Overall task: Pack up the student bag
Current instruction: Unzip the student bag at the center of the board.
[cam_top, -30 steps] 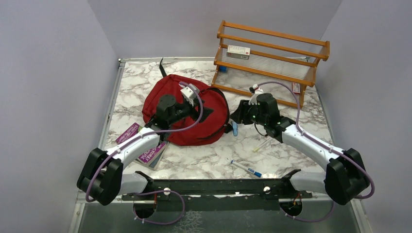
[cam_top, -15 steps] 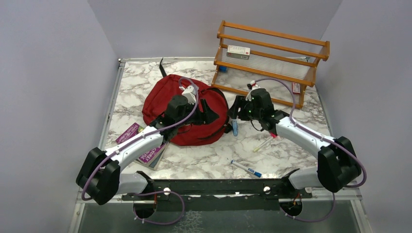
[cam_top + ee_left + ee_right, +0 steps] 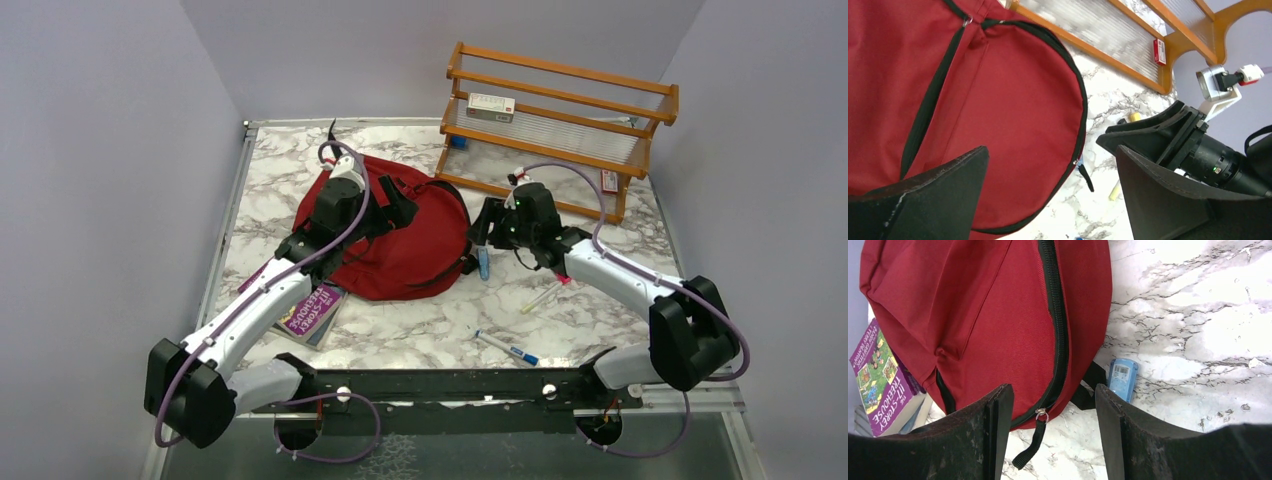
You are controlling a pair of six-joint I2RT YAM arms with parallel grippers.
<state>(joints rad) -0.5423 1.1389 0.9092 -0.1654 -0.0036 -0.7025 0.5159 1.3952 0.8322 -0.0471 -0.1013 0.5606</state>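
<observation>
The student bag, a dark-red backpack with black zippers, lies flat on the marble table; its zipper runs shut where it shows. My left gripper hovers open and empty over the bag's far part; in the left wrist view the bag lies below it. My right gripper is open and empty at the bag's right edge. In the right wrist view the black zipper pull hangs between the fingers, apart from both. The bag fills the upper left there.
A blue glue stick lies by the bag's right edge. A purple book sticks out under the bag's near left. Pens lie on the table nearer the bases. A wooden shelf with a white box stands at the back right.
My left arm has swung left and farther back over the bag. My right gripper stayed at the bag's right edge and now holds still there.
</observation>
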